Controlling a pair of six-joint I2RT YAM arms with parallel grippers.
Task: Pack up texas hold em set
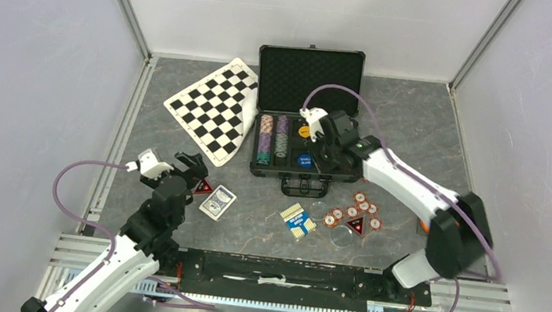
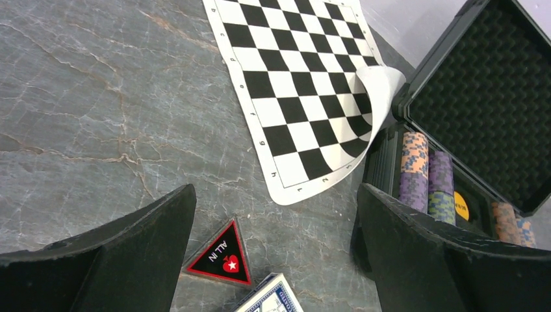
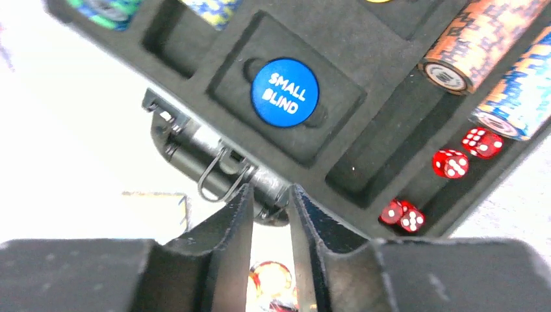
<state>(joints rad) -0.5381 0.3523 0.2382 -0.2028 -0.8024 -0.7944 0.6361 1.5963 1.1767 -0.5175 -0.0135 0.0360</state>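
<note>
The black case [image 1: 310, 70] lies open at the back of the table, lid up. Its foam base holds rows of chips [image 1: 273, 140], a blue SMALL BLIND button [image 3: 284, 93] and red dice [image 3: 450, 163]. My right gripper [image 3: 271, 192] hovers over the case's front edge by the handle [image 3: 221, 166], jaws a narrow gap apart with nothing between them. My left gripper [image 2: 276, 195] stands wide open above the table, over a black ALL IN triangle [image 2: 221, 255] and a blue card deck [image 2: 273, 299]. Loose chips [image 1: 357, 208] lie in front of the case.
A checkered board [image 1: 216, 106] lies left of the case, one corner curled against it. A blue-and-yellow card pack [image 1: 298, 221], a second triangle [image 1: 354, 225] and clear discs [image 1: 340, 238] lie near the loose chips. An orange object [image 1: 423, 226] peeks out behind the right arm.
</note>
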